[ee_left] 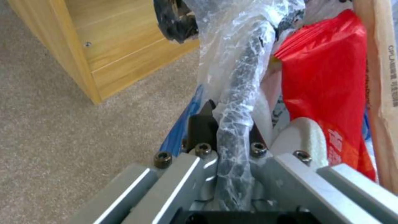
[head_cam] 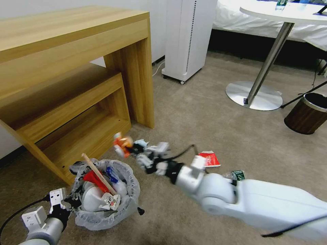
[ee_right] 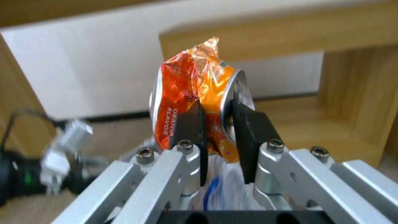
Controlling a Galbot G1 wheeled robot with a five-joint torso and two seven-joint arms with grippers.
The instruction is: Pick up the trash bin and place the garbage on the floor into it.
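Note:
The trash bin (head_cam: 126,200), black with a crinkly white bag, hangs low by the desk's foot. My left gripper (head_cam: 68,203) (ee_left: 230,124) is shut on its bagged rim (ee_left: 238,93). Inside lie a white slipper (head_cam: 89,199), a red wrapper (head_cam: 92,178) (ee_left: 327,90), a wooden stick (head_cam: 98,173) and a blue-white plastic wrapper. My right gripper (head_cam: 133,149) (ee_right: 217,124) is shut on a crushed orange can (head_cam: 122,143) (ee_right: 195,93), held above and just beyond the bin's far rim. On the floor (head_cam: 204,112) lie another red wrapper (head_cam: 210,159) and a clear bottle (head_cam: 236,175).
A wooden desk (head_cam: 68,44) with a low shelf stands close behind the bin. A white appliance (head_cam: 187,37) on wheels, a round table's metal foot (head_cam: 253,95) and a dark brown wood-pattern bin (head_cam: 306,114) stand farther back and to the right.

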